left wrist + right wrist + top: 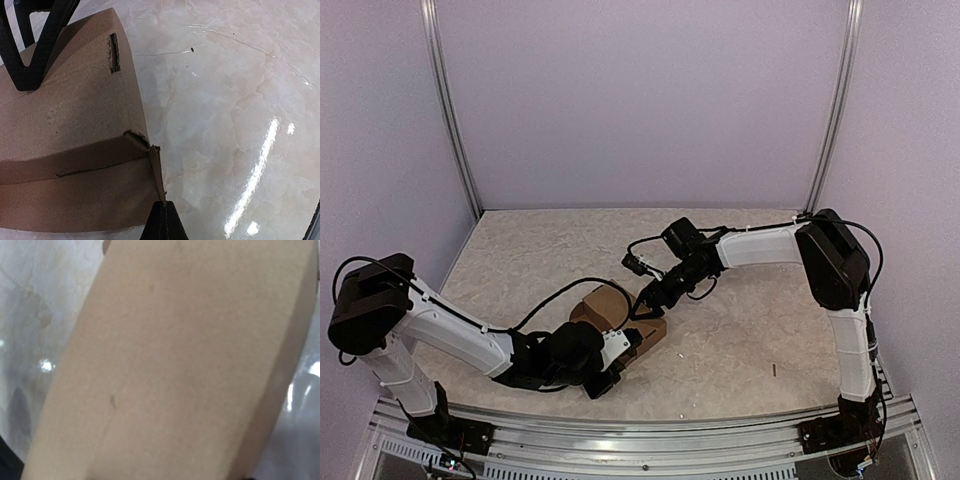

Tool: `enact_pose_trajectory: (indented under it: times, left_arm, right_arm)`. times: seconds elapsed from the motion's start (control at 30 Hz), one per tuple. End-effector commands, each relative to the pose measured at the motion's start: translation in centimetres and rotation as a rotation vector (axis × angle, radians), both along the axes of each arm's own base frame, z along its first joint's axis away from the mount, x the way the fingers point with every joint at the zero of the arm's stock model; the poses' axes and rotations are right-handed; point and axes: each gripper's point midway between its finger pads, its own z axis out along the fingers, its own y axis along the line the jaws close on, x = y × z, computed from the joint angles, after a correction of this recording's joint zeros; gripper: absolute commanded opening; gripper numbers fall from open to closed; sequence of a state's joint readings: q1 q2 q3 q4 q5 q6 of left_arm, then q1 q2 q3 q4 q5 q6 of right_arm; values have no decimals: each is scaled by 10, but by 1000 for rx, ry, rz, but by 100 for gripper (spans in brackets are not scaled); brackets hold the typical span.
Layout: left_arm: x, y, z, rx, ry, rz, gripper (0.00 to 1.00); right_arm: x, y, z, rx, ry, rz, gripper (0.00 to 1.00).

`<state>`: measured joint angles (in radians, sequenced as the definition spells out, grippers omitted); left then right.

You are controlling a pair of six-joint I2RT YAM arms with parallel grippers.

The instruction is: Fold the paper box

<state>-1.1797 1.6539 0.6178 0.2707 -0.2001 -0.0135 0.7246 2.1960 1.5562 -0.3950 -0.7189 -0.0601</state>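
The paper box [175, 360] fills nearly the whole view, so close that it looks soft and slightly blurred. What shows is one broad panel of plain brown cardboard, slanting from the lower left up to the upper right. A faint crease [107, 425] runs along its length in the lower half, with a small dark fleck beside it. Along the right side the panel turns into a narrower, shaded face. The pale marbled table [30, 315] shows to the left of the cardboard and again in a thin strip at the right edge, with bright spots of glare on both sides. A dark sliver [7, 465] sits in the bottom left corner, too little of it to identify.
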Motion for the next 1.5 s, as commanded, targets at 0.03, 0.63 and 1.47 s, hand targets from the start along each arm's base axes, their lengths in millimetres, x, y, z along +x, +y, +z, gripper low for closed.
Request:
enact_pose_trajectory:
  times: [0.03,0.63,1.47]
  left_arm:
    - [9,-6,11,-42,-19,29,0]
    - [18,-16,10,-53,-7,34,15]
    - [36,-25,22,-10,99,104,0]
  right_arm:
    - [-17,-13,-34,-94,68,7,69]
    - [-18,-14,-36,-97,71,9,69]
    - [-18,-14,-34,-91,74,8,69]
